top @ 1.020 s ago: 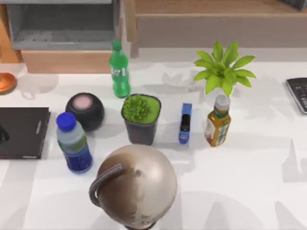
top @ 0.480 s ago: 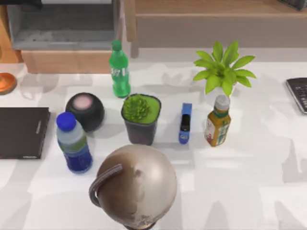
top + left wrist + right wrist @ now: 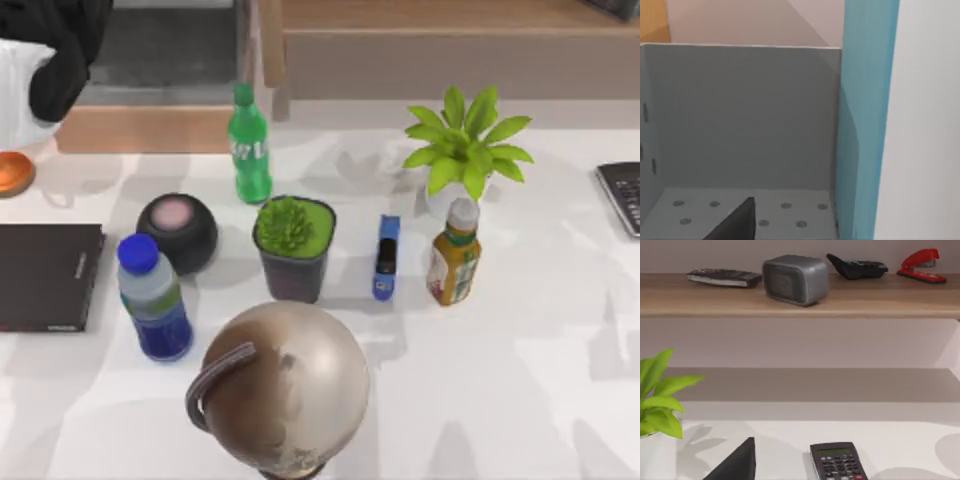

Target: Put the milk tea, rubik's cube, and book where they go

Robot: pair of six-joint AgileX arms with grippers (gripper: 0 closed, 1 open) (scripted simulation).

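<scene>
Book [image 3: 865,125] upright at the back left, free of the left gripper [image 3: 60,70] and standing at the right side of the grey bin [image 3: 740,115], probably to slot in standing. Milk tea [image 3: 453,262] waiting on the table beside the leafy plant [image 3: 465,140]. Right arm parked at the table's right.

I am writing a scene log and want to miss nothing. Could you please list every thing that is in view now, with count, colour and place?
milk tea: 1, amber with yellow label, right of centre
green soda bottle: 1, green, back centre-left
water bottle: 1, blue cap, front left
globe: 1, beige, front centre
potted succulent: 1, green in dark pot, centre
leafy plant: 1, green, behind the milk tea
stapler: 1, blue, left of the milk tea
round speaker: 1, black, left
black book: 1, left edge
calculator: 1, black, right edge
grey bin: 1, back left
book: 1, teal, upright at the bin
left arm: black and white, over the bin
</scene>
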